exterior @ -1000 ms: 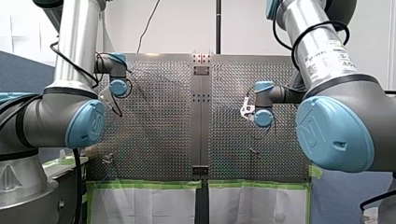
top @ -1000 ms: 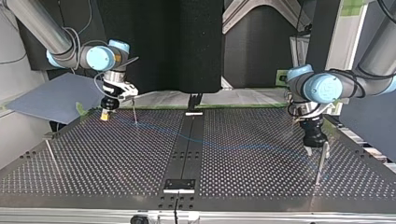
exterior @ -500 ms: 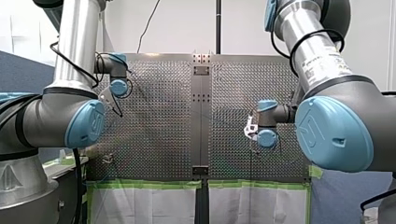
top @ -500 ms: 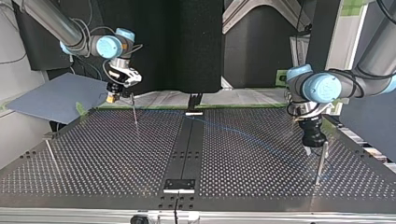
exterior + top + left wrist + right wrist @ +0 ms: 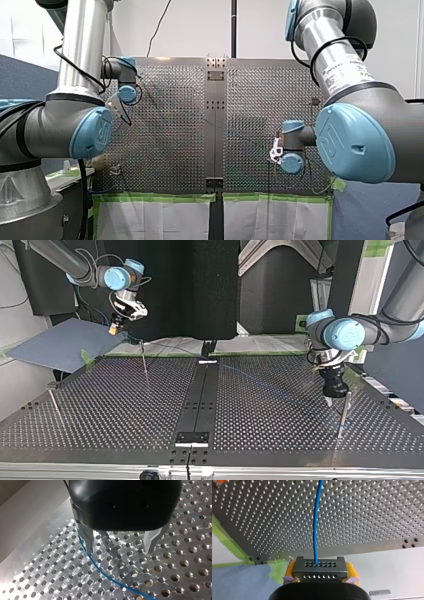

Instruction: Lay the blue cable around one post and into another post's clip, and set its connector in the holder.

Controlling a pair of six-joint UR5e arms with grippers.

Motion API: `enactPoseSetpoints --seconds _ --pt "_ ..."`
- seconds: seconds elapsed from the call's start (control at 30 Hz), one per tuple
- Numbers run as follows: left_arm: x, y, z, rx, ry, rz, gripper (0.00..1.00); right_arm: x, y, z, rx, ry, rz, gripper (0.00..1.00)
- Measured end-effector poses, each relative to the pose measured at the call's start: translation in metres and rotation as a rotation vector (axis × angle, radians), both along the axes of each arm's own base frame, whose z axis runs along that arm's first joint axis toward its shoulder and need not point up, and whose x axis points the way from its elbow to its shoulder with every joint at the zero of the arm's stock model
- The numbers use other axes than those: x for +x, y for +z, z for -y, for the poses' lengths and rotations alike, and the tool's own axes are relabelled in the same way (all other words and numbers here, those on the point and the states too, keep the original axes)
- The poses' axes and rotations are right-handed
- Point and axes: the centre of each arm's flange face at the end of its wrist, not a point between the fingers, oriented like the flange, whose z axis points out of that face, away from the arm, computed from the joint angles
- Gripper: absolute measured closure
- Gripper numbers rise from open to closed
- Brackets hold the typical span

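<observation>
My right gripper (image 5: 320,573) is shut on a grey connector block (image 5: 319,565), its yellow pads (image 5: 289,568) against the block's sides. The blue cable (image 5: 316,520) runs straight out of the block over the perforated table. In the top view this gripper (image 5: 114,331) hangs above and beyond the table's far left edge. My left gripper (image 5: 119,548) is open just above the table, and the blue cable (image 5: 105,573) passes by one metal finger (image 5: 87,541). In the top view it (image 5: 330,400) stands beside a thin post (image 5: 343,412), with the faint cable (image 5: 260,385) leading towards it.
Two more thin posts stand at the top view's left (image 5: 143,357) (image 5: 54,405). A small bracket (image 5: 192,438) sits on the dark centre strip at the near edge, another (image 5: 207,360) at the far edge. Green tape (image 5: 277,569) and a grey-blue sheet (image 5: 60,345) lie beyond the table.
My right arm has carried the connector off the table, up and away in the top view, and the cable has swung across behind it. My left arm has stayed put.
</observation>
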Motion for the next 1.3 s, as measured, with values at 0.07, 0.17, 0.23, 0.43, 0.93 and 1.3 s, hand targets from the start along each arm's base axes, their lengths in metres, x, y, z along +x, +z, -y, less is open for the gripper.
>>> enactPoseSetpoints --seconds 0.07,0.17,0.23,0.43,0.93,1.3 --pt "0.0 0.0 0.001 0.002 -0.001 -0.001 0.0 -0.005 -0.008 -0.005 0.009 0.005 -0.007 0.75" --pt "0.0 0.0 0.002 0.004 -0.003 -0.001 0.0 -0.012 -0.024 -0.014 0.03 0.01 -0.018 0.75" --pt "0.0 0.0 0.003 0.005 -0.005 -0.002 0.0 -0.018 -0.033 -0.019 0.042 0.007 -0.022 0.75" --pt "-0.001 0.0 0.007 0.01 -0.011 -0.002 0.0 -0.04 -0.062 -0.034 0.086 -0.01 -0.026 0.73" --pt "-0.002 0.0 0.015 0.012 -0.025 -0.005 0.0 -0.089 -0.123 -0.041 0.195 -0.015 -0.002 0.73" --pt "-0.003 0.0 0.021 0.013 -0.034 -0.007 0.0 -0.086 -0.126 0.003 0.166 0.054 0.011 0.73"
